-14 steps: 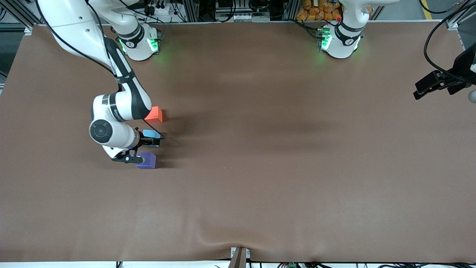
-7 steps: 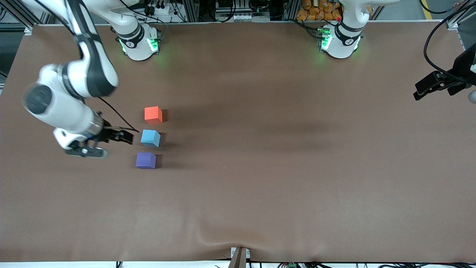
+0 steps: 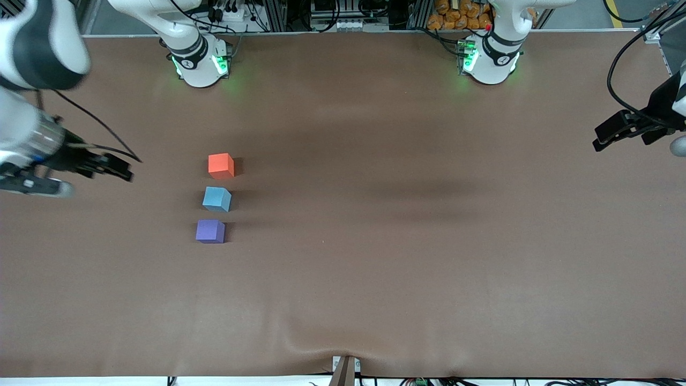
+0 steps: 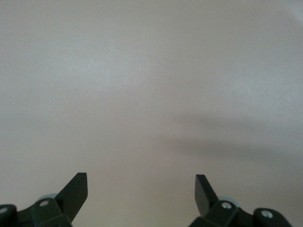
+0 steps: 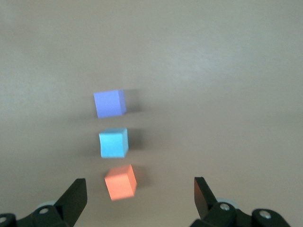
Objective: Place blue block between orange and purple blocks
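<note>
The orange block [image 3: 221,165], the blue block [image 3: 216,199] and the purple block [image 3: 210,231] stand in a row on the brown table, blue in the middle with small gaps on each side. The orange block is farthest from the front camera and the purple block nearest. The right wrist view shows the same row: purple [image 5: 110,103], blue [image 5: 113,142], orange [image 5: 120,182]. My right gripper [image 3: 110,166] is open and empty in the air, away from the blocks toward the right arm's end; it also shows in its wrist view [image 5: 140,188]. My left gripper [image 3: 604,136] is open and empty over bare table [image 4: 141,185], waiting at the left arm's end.
The two arm bases [image 3: 198,61] [image 3: 490,56] stand along the table edge farthest from the front camera. A black cable [image 3: 91,120] hangs by the right gripper. The brown cover has a wrinkle [image 3: 300,335] near the front camera's edge.
My right gripper has drawn back from the blue block toward the right arm's end of the table and risen. The blue block stays between orange and purple. The left arm barely moved.
</note>
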Tool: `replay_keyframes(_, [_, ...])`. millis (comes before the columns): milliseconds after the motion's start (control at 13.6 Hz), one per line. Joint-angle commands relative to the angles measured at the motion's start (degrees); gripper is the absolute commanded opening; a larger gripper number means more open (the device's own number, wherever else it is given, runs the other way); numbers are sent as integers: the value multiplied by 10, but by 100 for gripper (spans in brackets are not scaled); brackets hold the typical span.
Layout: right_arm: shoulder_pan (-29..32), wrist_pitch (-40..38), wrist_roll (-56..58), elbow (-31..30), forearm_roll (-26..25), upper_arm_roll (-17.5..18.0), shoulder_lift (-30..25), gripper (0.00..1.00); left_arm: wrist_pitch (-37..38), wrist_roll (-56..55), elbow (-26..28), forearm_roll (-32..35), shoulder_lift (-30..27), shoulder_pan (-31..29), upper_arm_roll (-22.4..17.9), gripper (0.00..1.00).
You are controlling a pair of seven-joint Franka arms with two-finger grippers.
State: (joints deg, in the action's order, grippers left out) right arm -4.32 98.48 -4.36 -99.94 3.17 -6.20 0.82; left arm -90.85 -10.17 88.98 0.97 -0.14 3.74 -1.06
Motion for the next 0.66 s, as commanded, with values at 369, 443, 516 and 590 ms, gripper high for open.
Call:
replay_keyframes(369, [49,-133,51,93,-29,8,-36,100,-3,19,-2,-4,-7,-3,0,100])
replay_keyframes(443, [52,-137,52,93,-28,10,-36,100,-3,20,-3,-4,-7,-3,0,100])
replay_keyframes(516, [52,-138,52,94,-27,10,-36,100,0,19,-2,-4,-7,-2,0,100])
replay_keyframes(590, [52,-142,52,94,-27,11,-36,100,1,20,-2,-4,-7,-4,0,100])
